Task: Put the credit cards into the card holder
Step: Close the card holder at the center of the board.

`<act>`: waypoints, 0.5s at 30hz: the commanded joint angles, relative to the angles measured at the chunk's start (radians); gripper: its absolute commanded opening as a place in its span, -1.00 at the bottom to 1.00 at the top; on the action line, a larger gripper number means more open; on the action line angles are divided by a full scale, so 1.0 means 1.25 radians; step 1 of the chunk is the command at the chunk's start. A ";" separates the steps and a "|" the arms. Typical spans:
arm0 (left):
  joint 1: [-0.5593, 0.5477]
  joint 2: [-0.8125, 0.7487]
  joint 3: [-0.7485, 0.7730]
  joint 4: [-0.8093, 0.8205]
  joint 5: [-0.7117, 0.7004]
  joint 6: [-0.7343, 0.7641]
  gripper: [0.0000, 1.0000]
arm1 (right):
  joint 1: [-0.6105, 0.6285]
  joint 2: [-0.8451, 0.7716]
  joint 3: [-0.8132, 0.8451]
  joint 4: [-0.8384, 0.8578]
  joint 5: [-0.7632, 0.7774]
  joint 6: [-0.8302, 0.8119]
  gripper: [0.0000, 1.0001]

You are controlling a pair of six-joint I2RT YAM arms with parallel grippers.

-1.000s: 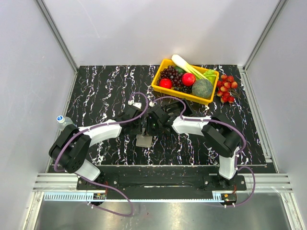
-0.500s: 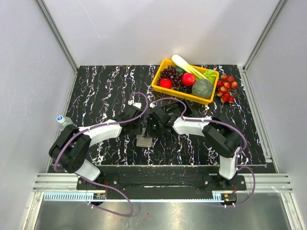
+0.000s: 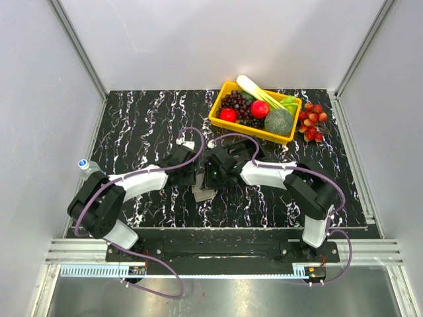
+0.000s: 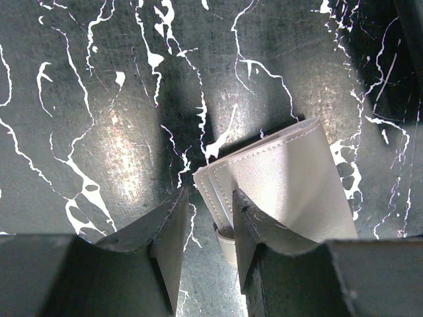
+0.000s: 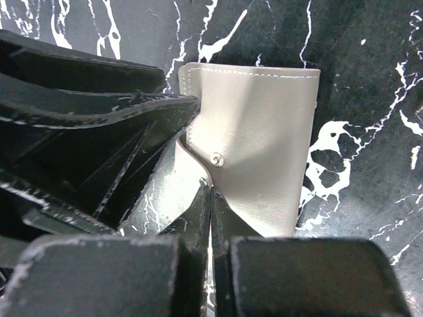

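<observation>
The card holder, a flat grey stitched case with a snap flap, lies on the black marbled table between both arms. My left gripper stands part open over its corner. One of its fingers rests against the holder's edge, and the other is on the table beside it. The left gripper holds nothing. My right gripper is shut on the tip of the holder's flap, by the snap stud. The credit cards are out of view.
A yellow basket of fruit and vegetables sits at the back right, with a red berry cluster beside it. A small bottle stands at the table's left edge. Grey walls close in the table.
The card holder has shifted slightly to the right and turned a little. Both grippers have stayed on it with only small movement.
</observation>
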 commanded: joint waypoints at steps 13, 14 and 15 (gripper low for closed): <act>0.001 0.018 -0.005 -0.028 -0.024 0.015 -0.31 | -0.019 -0.016 0.029 0.030 0.039 -0.118 -1.00; 0.001 0.019 -0.005 -0.028 -0.025 0.015 -0.31 | -0.021 -0.017 0.029 0.034 0.038 -0.119 -1.00; 0.002 0.020 -0.004 -0.028 -0.024 0.015 -0.31 | -0.024 -0.017 0.031 0.035 0.030 -0.122 -1.00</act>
